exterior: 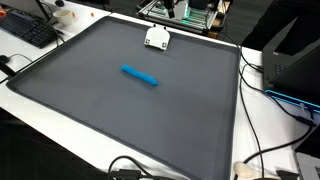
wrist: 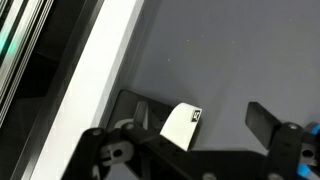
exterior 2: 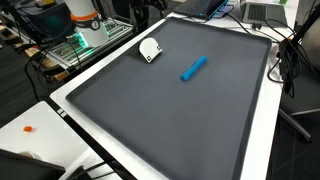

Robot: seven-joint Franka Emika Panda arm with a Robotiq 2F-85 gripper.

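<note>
In the wrist view my gripper [wrist: 197, 108] is open, its two black fingers spread wide above the grey mat [wrist: 230, 50]. A small white object with a black tag [wrist: 180, 125] shows between the fingers, nearer one of them; I cannot tell whether they touch it. In both exterior views a white object [exterior: 157, 38] [exterior 2: 150, 48] sits on the mat near its far edge by the robot base. A blue cylinder-like object [exterior: 140, 75] [exterior 2: 194, 68] lies flat near the mat's middle, away from the gripper. The arm itself is hardly visible in the exterior views.
The mat [exterior: 100, 110] covers a white table [exterior: 270, 130] whose white border [wrist: 100, 70] runs beside the gripper. A keyboard [exterior: 28, 30], cables [exterior: 262, 150] and a dark box [exterior: 295, 65] stand round the table. The robot base and a rack [exterior 2: 85, 25] are at the far edge.
</note>
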